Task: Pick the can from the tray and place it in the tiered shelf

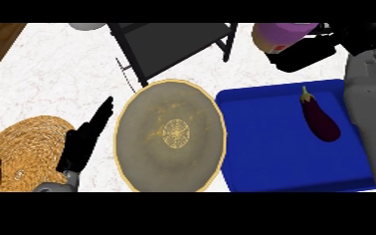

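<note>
The right hand [312, 50], fingers curled round the purple can [283, 35], holds it just right of the tiered shelf [172, 45].

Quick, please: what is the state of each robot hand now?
Left robot hand: open, fingers straight, holding nothing.
Right robot hand: closed on the can.

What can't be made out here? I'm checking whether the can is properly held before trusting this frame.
- Can: head view, its upper part cut off by the picture's upper edge.
- Shelf: its top cut off by the picture's upper edge.
- Basket: cut off by the left edge and partly behind the left hand.
</note>
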